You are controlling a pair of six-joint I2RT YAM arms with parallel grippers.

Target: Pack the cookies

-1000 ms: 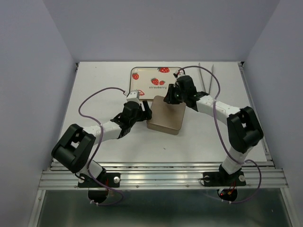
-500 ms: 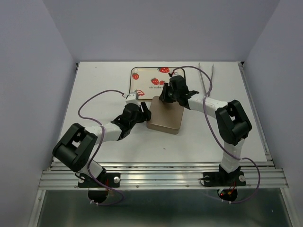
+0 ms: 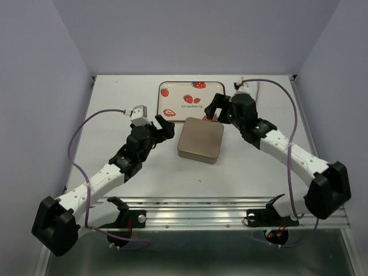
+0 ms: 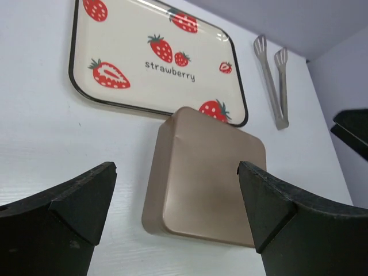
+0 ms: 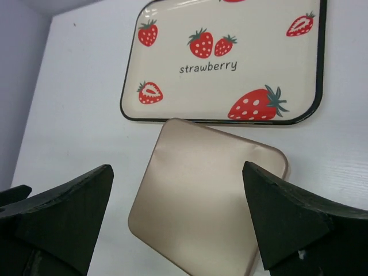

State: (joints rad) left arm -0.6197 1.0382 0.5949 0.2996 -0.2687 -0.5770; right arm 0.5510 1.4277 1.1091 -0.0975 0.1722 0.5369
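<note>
One white counter (image 3: 115, 103) carries two arms, one cream tray (image 3: 175, 95) printed with red strawberries, one square gold tin (image 3: 200, 140) and one pair of tongs (image 4: 280, 115). The tin's lid is on and its far edge meets the tray's near rim. Its inside is hidden, and the cookies show in no view. The left end effector (image 4: 175, 169) gapes wide and empty just left of the tin. The right end effector (image 5: 177, 168), equally wide and empty, hangs by the tin's far right corner.
</note>
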